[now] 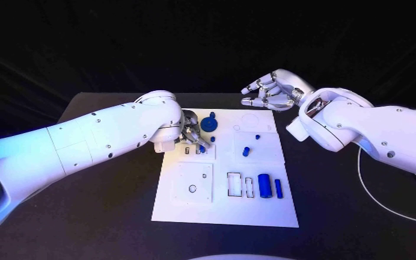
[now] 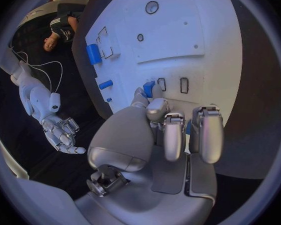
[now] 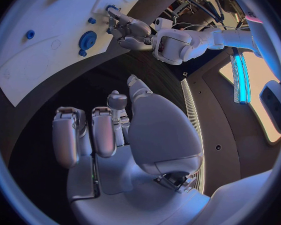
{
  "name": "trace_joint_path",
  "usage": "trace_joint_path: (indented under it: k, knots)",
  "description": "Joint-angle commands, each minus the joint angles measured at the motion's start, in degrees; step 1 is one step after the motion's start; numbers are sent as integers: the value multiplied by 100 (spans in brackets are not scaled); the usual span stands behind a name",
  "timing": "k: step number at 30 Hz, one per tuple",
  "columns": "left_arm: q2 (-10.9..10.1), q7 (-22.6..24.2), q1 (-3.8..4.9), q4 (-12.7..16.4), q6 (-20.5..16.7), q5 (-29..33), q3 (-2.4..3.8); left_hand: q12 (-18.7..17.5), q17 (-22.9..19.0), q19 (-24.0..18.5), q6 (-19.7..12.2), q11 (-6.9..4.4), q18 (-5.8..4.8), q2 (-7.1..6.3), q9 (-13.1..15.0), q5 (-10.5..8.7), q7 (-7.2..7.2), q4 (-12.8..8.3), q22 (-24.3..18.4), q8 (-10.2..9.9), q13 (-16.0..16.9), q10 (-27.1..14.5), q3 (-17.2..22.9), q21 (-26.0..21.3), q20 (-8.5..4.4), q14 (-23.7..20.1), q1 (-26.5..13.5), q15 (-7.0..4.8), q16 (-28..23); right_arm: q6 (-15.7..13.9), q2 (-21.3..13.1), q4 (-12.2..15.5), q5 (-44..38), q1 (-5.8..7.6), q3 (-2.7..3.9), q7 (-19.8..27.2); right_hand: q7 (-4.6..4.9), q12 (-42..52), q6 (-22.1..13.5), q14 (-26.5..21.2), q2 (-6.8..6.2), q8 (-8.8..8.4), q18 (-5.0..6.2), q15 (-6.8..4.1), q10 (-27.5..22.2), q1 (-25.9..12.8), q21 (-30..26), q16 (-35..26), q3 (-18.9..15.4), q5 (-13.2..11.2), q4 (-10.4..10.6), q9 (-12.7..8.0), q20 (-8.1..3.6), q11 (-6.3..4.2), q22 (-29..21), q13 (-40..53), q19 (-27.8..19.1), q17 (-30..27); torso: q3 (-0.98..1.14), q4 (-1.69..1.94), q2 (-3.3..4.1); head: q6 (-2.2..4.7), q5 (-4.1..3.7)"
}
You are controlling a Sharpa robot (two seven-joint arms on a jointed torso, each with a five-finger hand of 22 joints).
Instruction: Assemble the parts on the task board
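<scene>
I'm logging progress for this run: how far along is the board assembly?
Early to midway, by the look of it. The blue gear already sits on the task board. The left robot hand pinches a small blue part at the slots near the board's left edge. The right robot hand hovers open beyond the board. Two blue cylinders and small pegs look left to place, and the rectangular slot looks empty.

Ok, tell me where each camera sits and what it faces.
Head view: from the robot's head, down on the task board, both arms entering.
Left wrist view: behind the left hand, facing the board, fingers at a small blue part.
Right wrist view: behind the right hand, raised off the board.
All share the board.
</scene>
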Motion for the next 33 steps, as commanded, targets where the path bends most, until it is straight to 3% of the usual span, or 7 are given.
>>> trace_joint_path:
  k: [1, 7, 8, 16, 19, 26, 33]
  knots:
    - [19, 26, -18, 0, 25, 72, -13, -53, 1510, 354, -67, -35, -47, 76, 13, 106, -17, -175, 899, -43, -26, -33, 256, -6, -37, 592, 342, -45, 17, 104, 14, -8, -54, -3, -2, -17, 0, -28, 33, 299, 73, 37, 87, 17, -36, 6, -30, -25, -29, 33, -10, 1, 13, -4, 259, -5, -39, 147, 3, 2, 3, -7, 1]
    - [12, 38, -18, 5, 62, 99, -13, -159, 1510, 350, -132, 8, -47, -111, 19, 217, 40, -357, 898, -145, -95, -68, 939, -13, -15, 592, 507, -11, 17, 125, 23, -14, -54, -5, -5, -20, 0, -32, 34, 298, 77, 38, 89, 16, -38, 19, -36, -35, -38, 90, -12, -1, 12, -4, 250, -14, -44, 139, 0, 1, 3, -15, 0]
    - [7, 42, -18, 9, 55, 113, -13, -182, 1510, 347, -110, 11, -45, -307, 48, 210, 65, -324, 897, -164, -112, -52, 1406, -17, 3, 592, 350, 22, 17, 128, 24, -14, -54, -5, -5, -20, 0, -33, 33, 298, 78, 38, 89, 16, -38, 22, -36, -37, -42, 108, -12, -1, 11, -4, 251, -16, -43, 138, 1, 0, 2, -15, -2]
    - [-143, 81, -22, 117, -210, 166, 9, -199, 1510, 347, -91, 42, -42, -1137, 245, 198, 103, -331, 905, -118, -129, -5, 3399, -28, 19, 592, -341, 43, 17, 149, 27, -19, -55, -6, -8, -12, 1, -42, 33, 297, 78, 38, 91, 16, -43, 22, -42, -43, -45, 121, -11, -2, 11, -5, 241, -25, -50, 131, 4, 3, 3, -17, -14]
    - [-215, 95, -24, 176, -361, 176, 13, -177, 1510, 354, -92, 38, -46, -1329, 330, 219, 86, -423, 924, -68, -113, 26, 3904, -21, 25, 592, -527, 34, 17, 154, 26, -20, -55, -7, -9, -9, 2, -46, 32, 296, 79, 38, 93, 16, -46, 20, -46, -47, -49, 135, -8, -2, 11, -4, 233, -29, -55, 127, 4, 8, 3, -19, -16]
    - [-366, 111, -48, 321, -710, 183, 15, -118, 1510, 380, -93, 35, -60, -1545, 464, 355, 83, -583, 986, 16, -63, 89, 4466, 13, 29, 592, -817, 17, 17, 166, 40, -38, -48, -12, -13, 4, 2, -47, 32, 296, 79, 38, 93, 16, -46, 19, -46, -47, -50, 138, -6, -2, 11, -4, 233, -30, -55, 127, 6, 9, 5, -31, 3]
    - [-443, 114, -102, 438, -857, 60, 15, -91, 1510, 396, -94, 32, -67, -1612, 508, 438, 76, -658, 1025, 43, -40, 114, 4606, 36, 21, 592, -892, 17, 17, 171, 53, -53, -40, -19, -17, 17, 3, -48, 31, 296, 92, 38, 94, 17, -46, -6, -52, -56, -70, 184, 21, -4, 11, -1, 227, -37, -58, 121, 0, 13, 6, -45, 20]
